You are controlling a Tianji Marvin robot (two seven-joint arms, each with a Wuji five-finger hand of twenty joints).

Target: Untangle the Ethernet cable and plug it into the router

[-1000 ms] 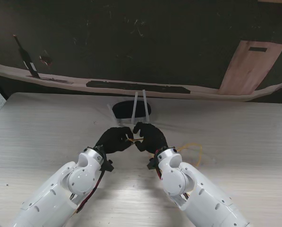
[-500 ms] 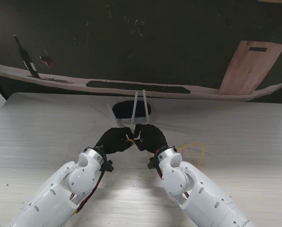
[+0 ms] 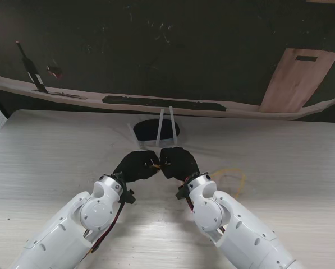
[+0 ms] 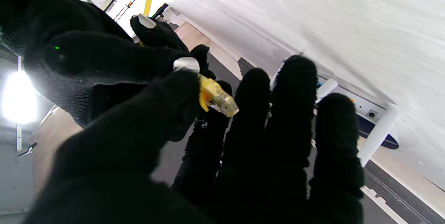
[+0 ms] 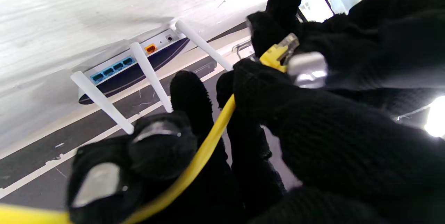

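Both gloved hands meet at mid-table, just nearer to the robot than the router [image 3: 156,131]. The right hand [image 3: 178,162] pinches the yellow Ethernet cable [image 5: 208,140] behind its plug [image 5: 278,52], and the left hand [image 3: 136,165] is opening beside the plug itself [image 4: 217,97]. The blue ports [image 5: 113,68] face the hands, so the plug's long axis must turn toward them. Three white antennas [image 5: 151,74] stand between hands and ports and could obstruct. Slack cable loops to the right [image 3: 234,179].
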